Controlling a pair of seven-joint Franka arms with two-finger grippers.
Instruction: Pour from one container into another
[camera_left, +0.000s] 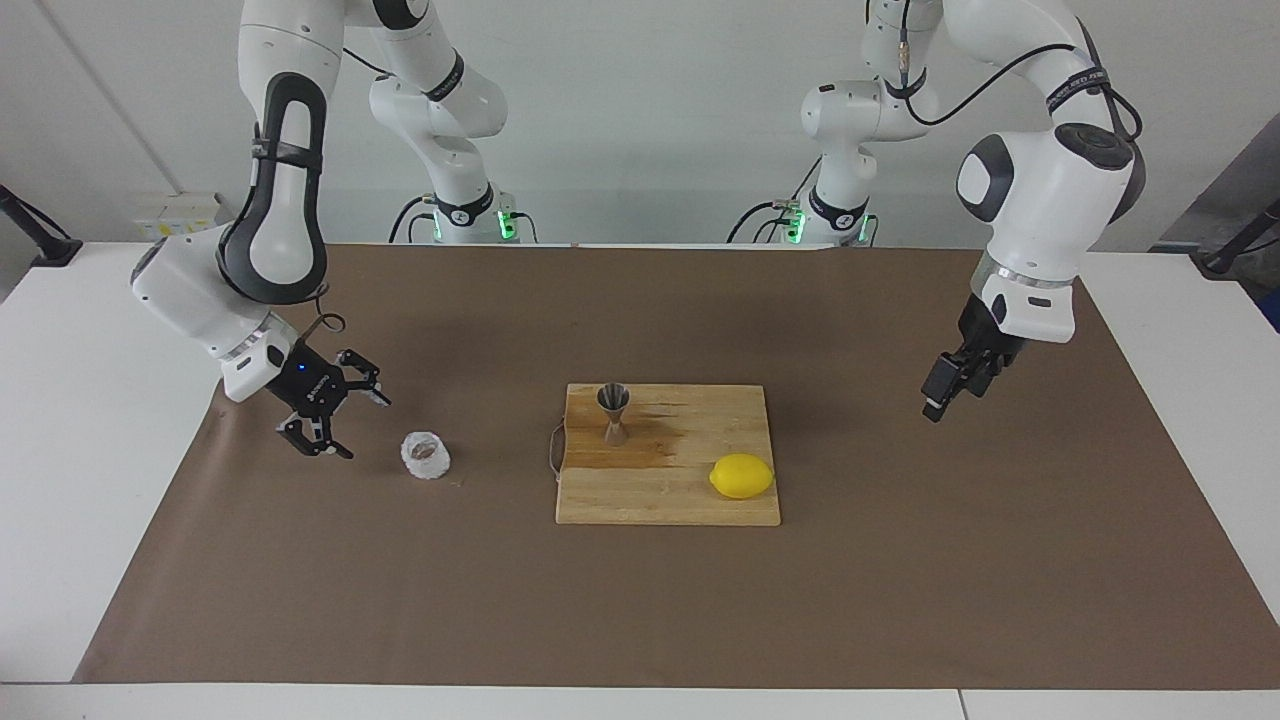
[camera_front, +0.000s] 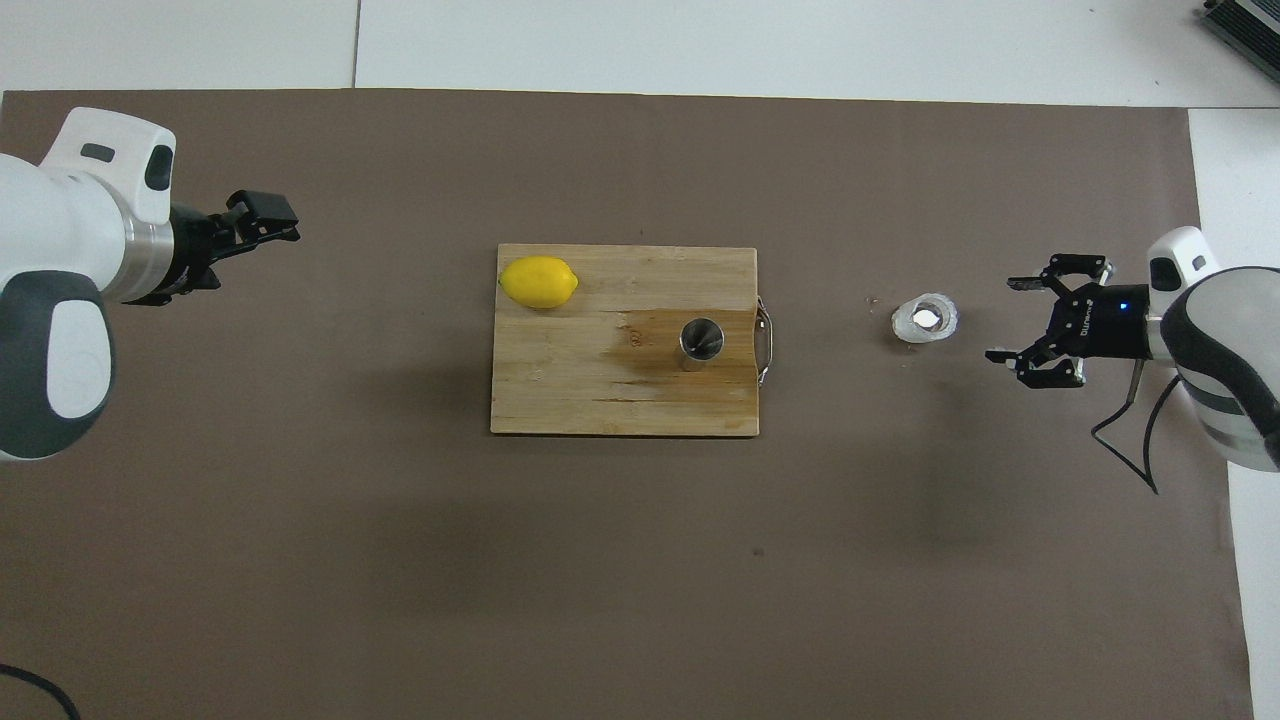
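Right gripper (camera_left: 336, 423) hangs low with its jaws wide, just beside the clear cup (camera_left: 425, 455), not touching; it should straddle the walls level and close gently, keeping the cup upright; the jigger (camera_left: 613, 413) stands on the cutting board (camera_left: 660, 500); left gripper (camera_left: 940, 402) waits, open.

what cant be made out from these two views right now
- Cup contents: both views, too small, and the textured whitish walls hide any fill.
- Jigger contents: overhead view shows only a shiny dark bowl; facing view shows only its outside and open top.
- Left gripper: seen edge-on in both views, so its finger gap does not show.
- Right gripper: open, level with the cup toward the right arm's end; its arm is cut off by the overhead view's edge.
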